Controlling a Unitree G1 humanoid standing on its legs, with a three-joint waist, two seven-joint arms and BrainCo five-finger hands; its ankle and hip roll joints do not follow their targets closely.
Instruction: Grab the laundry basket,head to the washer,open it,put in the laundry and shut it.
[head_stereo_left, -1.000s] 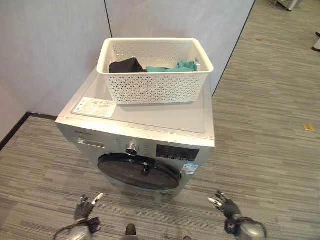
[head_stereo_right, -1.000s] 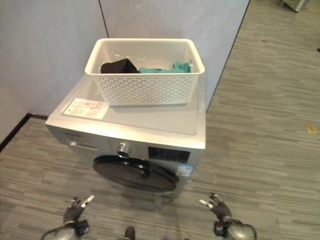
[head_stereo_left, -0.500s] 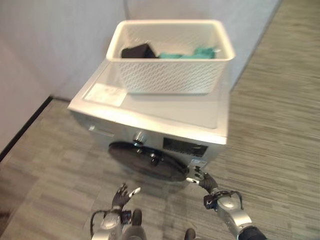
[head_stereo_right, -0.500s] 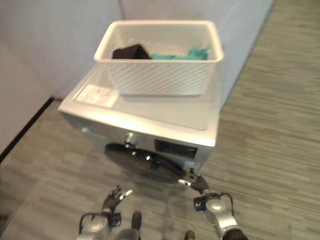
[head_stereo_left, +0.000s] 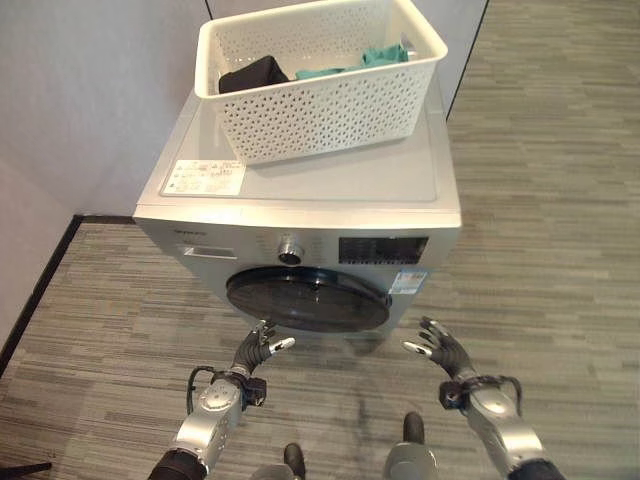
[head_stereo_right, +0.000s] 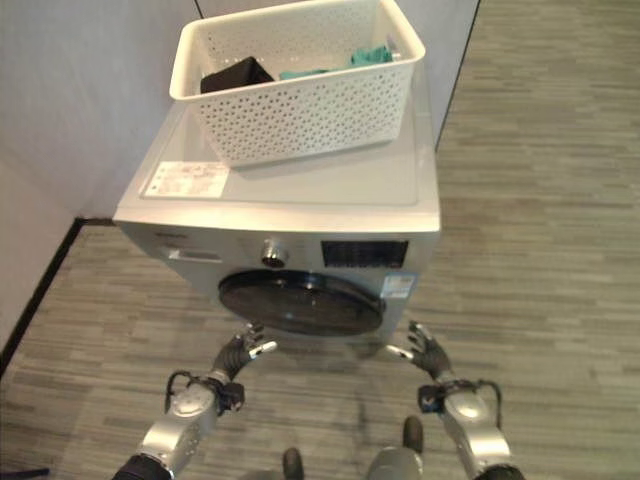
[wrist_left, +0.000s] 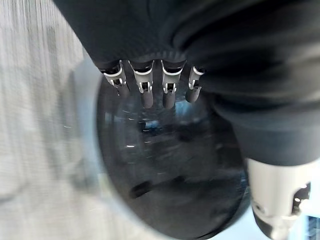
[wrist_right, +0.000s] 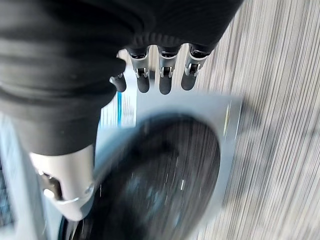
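Observation:
A cream perforated laundry basket stands on top of the silver washer, holding a black garment and teal cloth. The washer's round dark door is closed. My left hand hovers open just below the door's left side, with the dark glass in front of its fingers. My right hand is open below the washer's front right corner, holding nothing.
Grey partition walls stand behind and to the left of the washer, with a black skirting at the left. Striped grey floor stretches to the right and in front.
The camera has shifted, so the whole scene sits differently. Both hands have risen toward the washer's front; the left hand is now close under the door.

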